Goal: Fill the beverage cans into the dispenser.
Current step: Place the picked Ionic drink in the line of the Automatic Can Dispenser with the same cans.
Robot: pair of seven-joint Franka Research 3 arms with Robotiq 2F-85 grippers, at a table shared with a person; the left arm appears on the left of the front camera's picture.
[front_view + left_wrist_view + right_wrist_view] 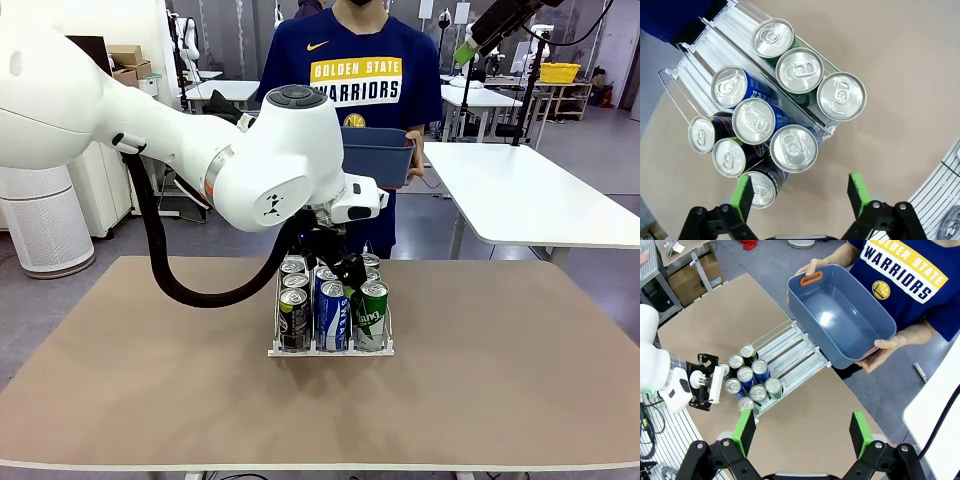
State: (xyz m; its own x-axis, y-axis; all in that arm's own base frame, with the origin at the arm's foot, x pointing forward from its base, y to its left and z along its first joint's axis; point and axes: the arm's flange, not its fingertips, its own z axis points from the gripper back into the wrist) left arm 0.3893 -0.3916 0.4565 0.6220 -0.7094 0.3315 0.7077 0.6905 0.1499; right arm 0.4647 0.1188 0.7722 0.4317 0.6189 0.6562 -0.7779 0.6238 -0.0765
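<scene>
Dispenser: clear three-lane rack with white base, standing near the middle of the bench; landmark for all entries below.

Bench: tan top, carrying the dispenser.

Left arm: white, reaching in over the dispenser from the robot's left side.

Bin: blue-grey plastic with orange handles, nothing inside, held in both hands by the person standing beyond the dispenser's far end.

Left gripper: hanging directly above the dispenser's near end, jaws spread wide with nothing between the green pads; the front cans lie just under them.

Right gripper: raised high, well apart from the dispenser and looking down on it, jaws spread wide and holding nothing.

Beverage cans, nine, upright, silver tops up, all crowded at the dispenser's near end:
- black cans, three in one outer lane;
- blue cans, three in the middle lane;
- green cans, three in the other outer lane.
The far halves of all three lanes are bare.
</scene>
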